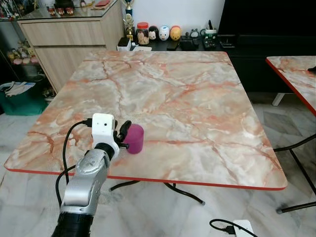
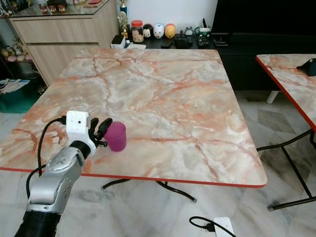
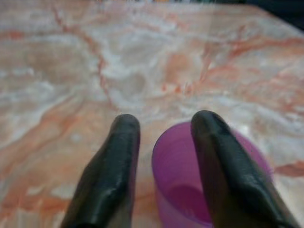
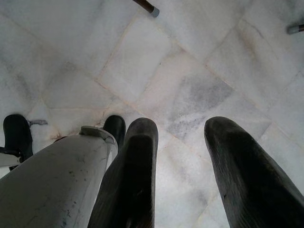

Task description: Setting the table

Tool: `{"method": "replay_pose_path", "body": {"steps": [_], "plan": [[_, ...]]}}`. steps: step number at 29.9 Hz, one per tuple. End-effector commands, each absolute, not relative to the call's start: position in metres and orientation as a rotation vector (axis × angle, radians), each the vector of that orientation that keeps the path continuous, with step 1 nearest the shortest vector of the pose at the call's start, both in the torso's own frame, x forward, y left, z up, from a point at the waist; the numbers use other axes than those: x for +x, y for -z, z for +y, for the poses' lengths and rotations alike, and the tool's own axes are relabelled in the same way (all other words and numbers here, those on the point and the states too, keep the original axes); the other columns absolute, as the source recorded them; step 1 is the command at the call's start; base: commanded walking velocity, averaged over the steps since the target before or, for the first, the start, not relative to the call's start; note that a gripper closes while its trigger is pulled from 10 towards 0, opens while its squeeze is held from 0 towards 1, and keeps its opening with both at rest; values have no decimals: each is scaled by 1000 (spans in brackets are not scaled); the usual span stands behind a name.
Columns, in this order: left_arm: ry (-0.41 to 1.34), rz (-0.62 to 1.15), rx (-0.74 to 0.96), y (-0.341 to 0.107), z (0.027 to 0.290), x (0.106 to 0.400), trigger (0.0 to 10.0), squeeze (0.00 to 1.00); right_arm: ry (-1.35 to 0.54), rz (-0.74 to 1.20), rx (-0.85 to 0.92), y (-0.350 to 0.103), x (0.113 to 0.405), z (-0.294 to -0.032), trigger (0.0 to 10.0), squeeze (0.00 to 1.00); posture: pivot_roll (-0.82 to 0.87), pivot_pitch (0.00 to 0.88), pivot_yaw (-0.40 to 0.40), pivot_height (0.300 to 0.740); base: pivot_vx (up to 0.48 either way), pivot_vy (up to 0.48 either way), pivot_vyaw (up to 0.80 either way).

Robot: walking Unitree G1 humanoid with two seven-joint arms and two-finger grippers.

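Observation:
A purple plastic cup (image 1: 135, 138) stands upright on the marble-patterned table (image 1: 197, 94), near its front left edge. My left gripper (image 1: 123, 134) reaches it from the left, level with the rim. In the left wrist view the gripper (image 3: 165, 124) is open and straddles the cup's (image 3: 175, 194) near wall, one finger outside and one over the mouth. My right gripper (image 4: 183, 128) hangs open over the floor, holding nothing.
A wooden sideboard (image 1: 69, 34) stands at the back left, and a low black cabinet (image 1: 197, 42) with jars and figurines runs behind the table. A second table (image 1: 296, 74) is on the right. My right gripper's white camera housing and cable (image 1: 232, 228) show above the tiled floor.

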State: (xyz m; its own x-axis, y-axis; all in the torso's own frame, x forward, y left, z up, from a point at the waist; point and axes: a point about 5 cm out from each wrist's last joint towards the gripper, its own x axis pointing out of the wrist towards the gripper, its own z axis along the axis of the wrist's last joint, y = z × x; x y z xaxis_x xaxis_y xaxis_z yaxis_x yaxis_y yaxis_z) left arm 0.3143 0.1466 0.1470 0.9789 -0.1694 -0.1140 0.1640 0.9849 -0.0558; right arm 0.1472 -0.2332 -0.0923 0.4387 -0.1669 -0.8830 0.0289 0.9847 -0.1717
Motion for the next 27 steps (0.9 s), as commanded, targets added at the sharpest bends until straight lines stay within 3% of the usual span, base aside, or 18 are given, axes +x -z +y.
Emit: {"method": "replay_pose_path", "body": {"steps": [1,2,3,27], "plan": [[155,153,-43,-147,150,317,10000,1000,137,1121,-129,93,146,-234,10000,0,-1,0,29,732,0,0,0],[155,153,-43,-147,150,317,10000,1000,137,1121,-129,93,146,-234,10000,0,-1,0,29,732,0,0,0],[152,174,-23,-147,153,319,10000,0,137,1122,-130,93,145,-234,10000,0,-2,0,30,732,0,0,0],[233,302,-109,-147,153,319,10000,0,136,1127,-124,94,145,-233,10000,0,-14,0,46,732,0,0,0]]}}
